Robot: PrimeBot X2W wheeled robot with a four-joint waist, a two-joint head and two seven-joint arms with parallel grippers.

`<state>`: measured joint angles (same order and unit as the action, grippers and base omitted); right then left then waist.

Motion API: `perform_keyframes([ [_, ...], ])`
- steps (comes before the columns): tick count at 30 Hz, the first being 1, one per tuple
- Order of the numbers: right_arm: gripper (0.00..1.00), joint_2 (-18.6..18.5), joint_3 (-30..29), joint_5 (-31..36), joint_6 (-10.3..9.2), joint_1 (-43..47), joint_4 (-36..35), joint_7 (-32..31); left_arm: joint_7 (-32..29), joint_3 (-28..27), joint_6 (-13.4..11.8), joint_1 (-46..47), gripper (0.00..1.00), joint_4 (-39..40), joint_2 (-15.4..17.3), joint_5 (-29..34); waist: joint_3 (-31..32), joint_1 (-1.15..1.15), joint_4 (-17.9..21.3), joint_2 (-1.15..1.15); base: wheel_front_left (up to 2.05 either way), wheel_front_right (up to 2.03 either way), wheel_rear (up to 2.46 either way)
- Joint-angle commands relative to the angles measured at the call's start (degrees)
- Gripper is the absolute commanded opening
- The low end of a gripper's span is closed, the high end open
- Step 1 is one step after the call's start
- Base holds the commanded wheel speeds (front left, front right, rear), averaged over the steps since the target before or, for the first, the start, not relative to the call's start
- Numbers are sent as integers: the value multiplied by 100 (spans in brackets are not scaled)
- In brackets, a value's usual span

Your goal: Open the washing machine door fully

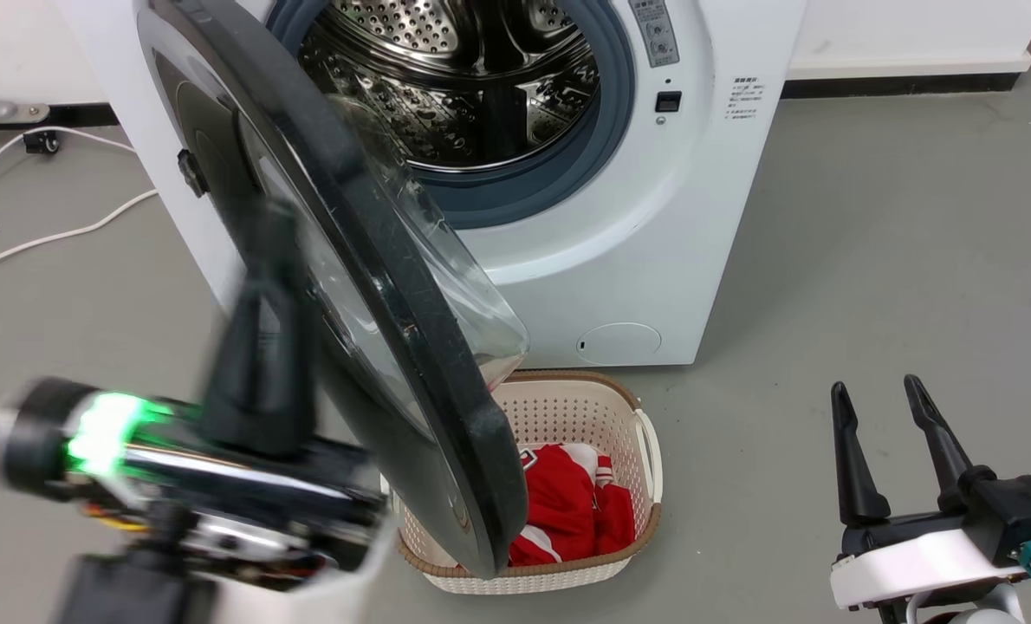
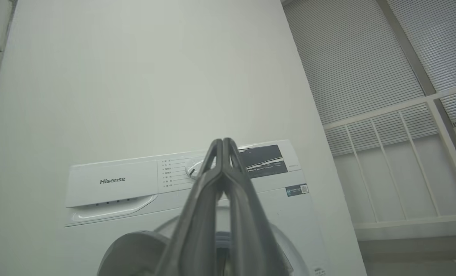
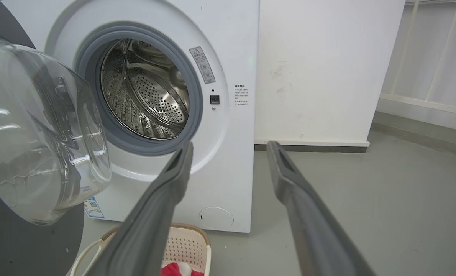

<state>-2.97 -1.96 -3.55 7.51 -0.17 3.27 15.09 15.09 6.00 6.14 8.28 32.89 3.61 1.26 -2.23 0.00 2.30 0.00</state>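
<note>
The white washing machine [image 1: 654, 243] stands ahead with its steel drum [image 1: 455, 87] exposed. The washing machine door [image 1: 394, 286] is swung out towards me on its left hinge, nearly edge-on, its glass bowl [image 3: 40, 130] facing the drum side. My left gripper [image 1: 269, 225], blurred, points up beside the door's outer face; whether it touches the door I cannot tell. In the left wrist view the left gripper [image 2: 222, 142] is shut with nothing between its fingers, pointing at the control panel [image 2: 113, 180]. My right gripper [image 1: 892, 399] [image 3: 228, 147] stands open at the lower right, apart from the machine.
A cream perforated basket [image 1: 645, 433] holding red clothing [image 1: 567, 503] sits on the floor under the door's lower edge. White cables [image 1: 48, 234] run across the grey floor at the left. A white wall [image 3: 320, 69] and a railing [image 3: 435, 57] are to the right.
</note>
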Motion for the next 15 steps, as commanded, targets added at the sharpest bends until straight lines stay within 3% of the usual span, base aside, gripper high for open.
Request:
perform_keyframes([
  [1,100,18,-1,-9,-4,-34,22,11,10,288,42,-199,0,-139,36,-51,22,0,17,0,0,0,0],
  [6,100,18,4,-36,-4,14,59,11,-117,1177,114,-580,0,-742,129,-342,64,0,43,0,0,0,0],
  [15,100,18,52,-134,-4,37,114,11,-1038,2447,137,-950,0,-2165,402,-1001,8,0,43,0,0,0,0],
])
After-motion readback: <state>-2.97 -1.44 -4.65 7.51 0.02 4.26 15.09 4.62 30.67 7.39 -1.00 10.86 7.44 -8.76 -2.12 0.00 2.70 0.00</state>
